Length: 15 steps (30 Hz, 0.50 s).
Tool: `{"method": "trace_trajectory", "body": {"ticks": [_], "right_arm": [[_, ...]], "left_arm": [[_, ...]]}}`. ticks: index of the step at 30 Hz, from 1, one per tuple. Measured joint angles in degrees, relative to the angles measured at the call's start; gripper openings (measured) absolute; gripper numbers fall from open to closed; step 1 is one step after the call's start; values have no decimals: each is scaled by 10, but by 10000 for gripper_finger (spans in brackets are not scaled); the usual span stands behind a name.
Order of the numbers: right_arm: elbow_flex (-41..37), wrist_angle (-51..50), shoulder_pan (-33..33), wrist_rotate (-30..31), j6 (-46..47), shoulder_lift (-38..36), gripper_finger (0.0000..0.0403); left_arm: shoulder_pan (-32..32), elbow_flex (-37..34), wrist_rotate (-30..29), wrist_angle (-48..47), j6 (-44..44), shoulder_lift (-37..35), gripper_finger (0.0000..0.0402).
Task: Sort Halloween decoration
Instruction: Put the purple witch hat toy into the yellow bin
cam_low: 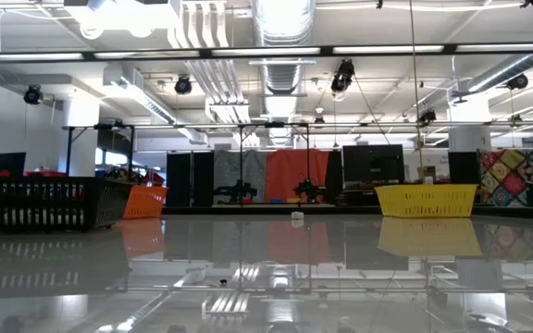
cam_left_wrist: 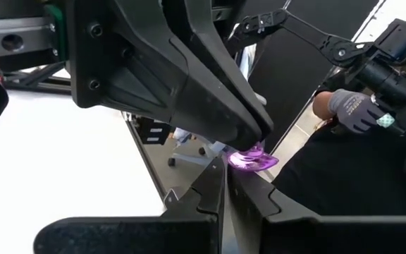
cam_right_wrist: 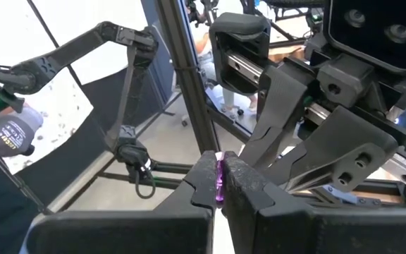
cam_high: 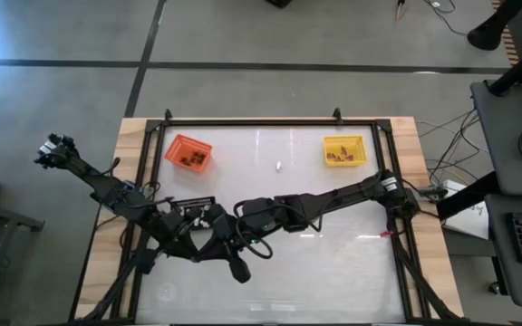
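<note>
A small translucent purple trinket (cam_left_wrist: 251,159) is held above the near-middle of the table, where both arms meet (cam_high: 227,239). My left gripper (cam_left_wrist: 226,173) is shut with the trinket at its fingertips. My right gripper (cam_right_wrist: 219,168) is shut on the same trinket (cam_right_wrist: 219,185) and shows tip to tip with the left one in the left wrist view (cam_left_wrist: 256,137). A white trinket (cam_high: 278,167) lies on the table between the trays. Neither gripper shows in the low view. My left gripper has the purple trinket's near edge (cam_left_wrist: 234,161) at the very ends of its shut fingers; the trinket sticks out beyond them, clear of the table. My right gripper's fingers cover part of the contact. My right gripper pinches the trinket (cam_right_wrist: 219,189) between its two fingertips, edge-on, with only a thin purple strip showing in the gap. It meets the left gripper's fingers head-on, and the trinket is lifted clear.
An orange tray (cam_high: 188,152) stands far left and a yellow tray (cam_high: 344,150) far right, both with brown bits inside. A black tray (cam_high: 193,201) sits under the left arm. A dark frame (cam_high: 270,121) rims the table. A person's gloved hand (cam_left_wrist: 352,110) shows beyond the table.
</note>
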Motion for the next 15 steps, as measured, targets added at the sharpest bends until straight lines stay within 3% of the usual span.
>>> {"method": "trace_trajectory", "body": {"ticks": [15], "right_arm": [[0,-10,0,0,2,-3,9]], "left_arm": [[17,0,7,20,14,0,0]]}}
